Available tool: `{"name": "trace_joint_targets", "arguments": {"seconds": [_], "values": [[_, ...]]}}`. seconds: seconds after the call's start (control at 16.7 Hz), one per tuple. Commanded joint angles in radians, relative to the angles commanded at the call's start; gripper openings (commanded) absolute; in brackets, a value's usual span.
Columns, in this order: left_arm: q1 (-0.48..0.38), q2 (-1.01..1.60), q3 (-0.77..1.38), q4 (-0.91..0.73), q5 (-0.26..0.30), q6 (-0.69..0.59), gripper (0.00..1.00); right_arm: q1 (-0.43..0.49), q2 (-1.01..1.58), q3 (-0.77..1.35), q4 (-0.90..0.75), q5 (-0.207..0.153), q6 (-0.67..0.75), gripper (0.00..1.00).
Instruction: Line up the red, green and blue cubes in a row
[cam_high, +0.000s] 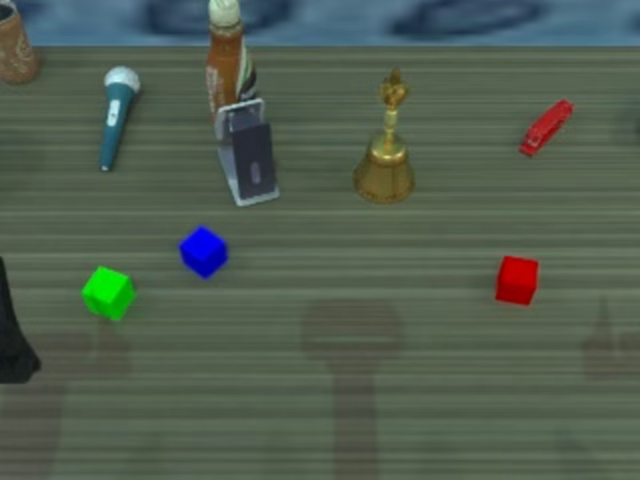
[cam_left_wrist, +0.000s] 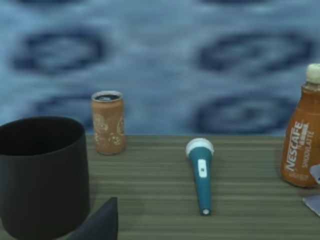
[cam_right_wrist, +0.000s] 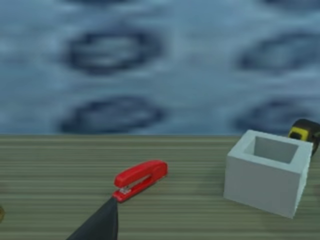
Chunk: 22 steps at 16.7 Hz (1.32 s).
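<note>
The left arm (cam_high: 12, 335) sits at the table's left edge; whether its gripper is open or closed cannot be told. The green cube (cam_high: 108, 292) lies near the left edge, with the blue cube (cam_high: 203, 250) just beside it, up and to the right, not touching. Behind them lie a microphone (cam_high: 116, 112), a bottle (cam_high: 227, 62) and a bell (cam_high: 386, 150). The red cube (cam_high: 517, 279) lies well apart on the right, below the stapler (cam_high: 546, 127). The right gripper is out of the top view; its state cannot be told.
</note>
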<state>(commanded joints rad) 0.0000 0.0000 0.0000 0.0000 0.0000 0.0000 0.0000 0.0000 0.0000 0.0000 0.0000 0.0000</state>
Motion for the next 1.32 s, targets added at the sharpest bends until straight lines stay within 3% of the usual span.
{"name": "trace_joint_targets", "arguments": {"seconds": [0.24, 0.48, 1.32], "values": [[0.0, 0.0, 0.0, 0.0, 0.0, 0.0, 1.0, 0.008, 0.031, 0.03, -0.021, -0.001, 0.012, 1.0], [0.0, 0.0, 0.0, 0.0, 0.0, 0.0, 1.0, 0.046, 0.22, 0.204, -0.136, -0.002, 0.076, 1.0], [0.0, 0.0, 0.0, 0.0, 0.0, 0.0, 1.0, 0.267, 1.605, 1.206, -0.849, 0.002, 0.443, 1.0]]}}
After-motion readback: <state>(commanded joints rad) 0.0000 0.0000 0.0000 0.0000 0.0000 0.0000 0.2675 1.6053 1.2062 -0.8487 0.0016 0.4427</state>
